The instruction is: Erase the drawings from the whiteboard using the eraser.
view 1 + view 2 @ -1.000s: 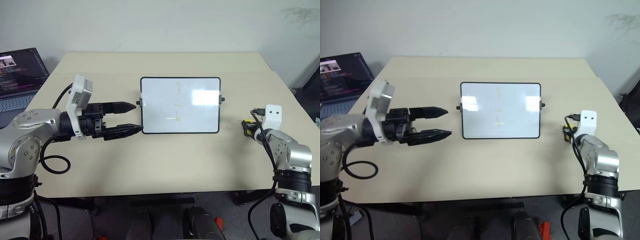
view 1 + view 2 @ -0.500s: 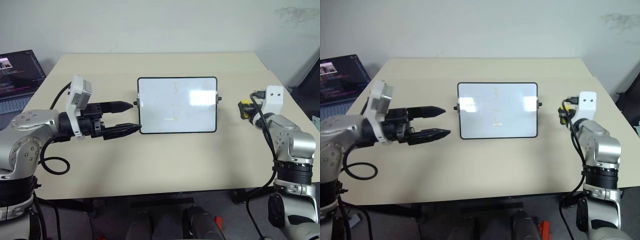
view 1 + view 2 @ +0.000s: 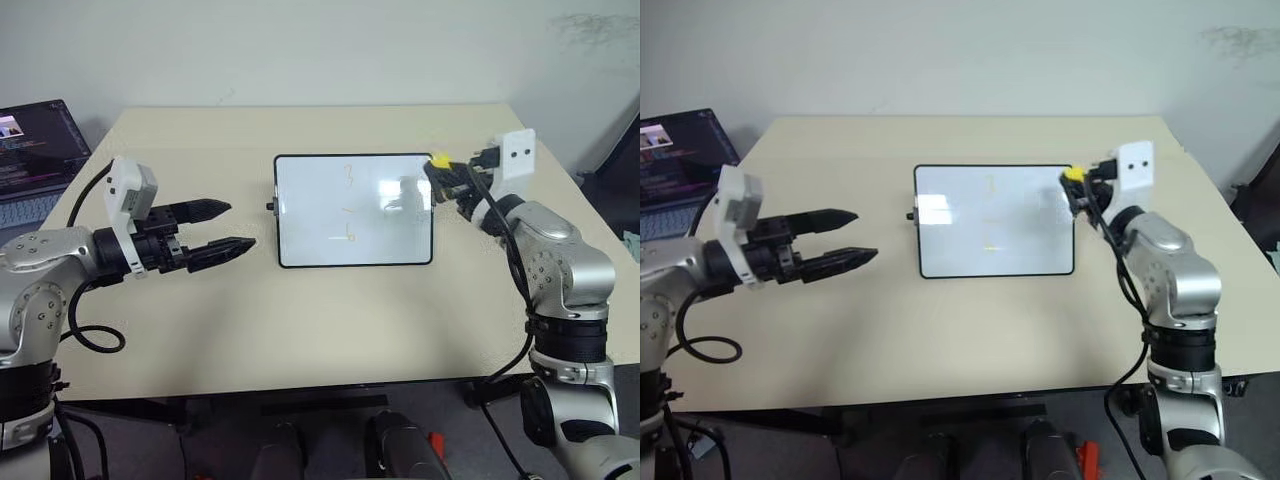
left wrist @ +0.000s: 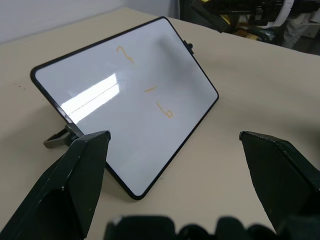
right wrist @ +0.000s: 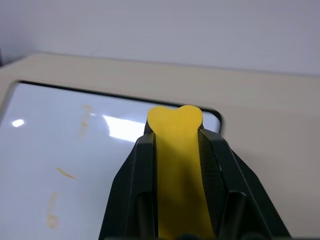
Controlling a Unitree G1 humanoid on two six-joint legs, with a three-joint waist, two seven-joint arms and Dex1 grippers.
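One second has carried the right gripper (image 3: 437, 166), clamped on the eraser (image 3: 438, 160), up from the table (image 3: 330, 330) to the whiteboard (image 3: 354, 210) right edge, drawings (image 3: 349, 236) still unwiped, while the left gripper (image 3: 225, 225), fingers apart, has drawn away from its left edge.

The whiteboard (image 3: 355, 210) has a glossy white face that mirrors bright light patches, set in a thin smooth black plastic frame; the tabletop (image 3: 320, 320) is matt beige and smooth; the eraser (image 5: 176, 165) looks like smooth yellow plastic between matt black fingers (image 5: 135, 190)
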